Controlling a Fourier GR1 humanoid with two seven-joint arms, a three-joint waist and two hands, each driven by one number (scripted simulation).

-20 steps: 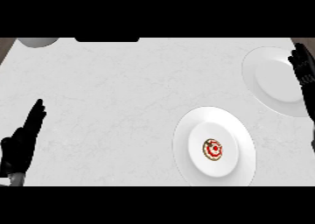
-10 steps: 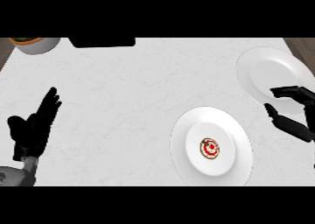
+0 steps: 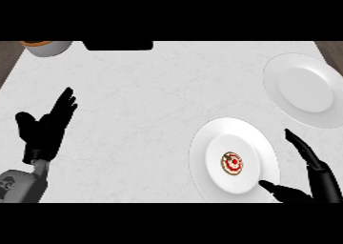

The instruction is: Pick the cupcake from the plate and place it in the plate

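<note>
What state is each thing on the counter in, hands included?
cupcake: upright on the near plate, not held.
near plate: holds the cupcake.
far plate: bare.
left hand: open, resting at the view's left.
right hand: open, spread beside the near plate's right edge.

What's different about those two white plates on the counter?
The near plate carries a cupcake; the far plate is bare. The near plate lies beside the right hand, whose thumb overlaps its lower rim; the far plate sits further back, apart from that hand. Both are round and white.
</note>
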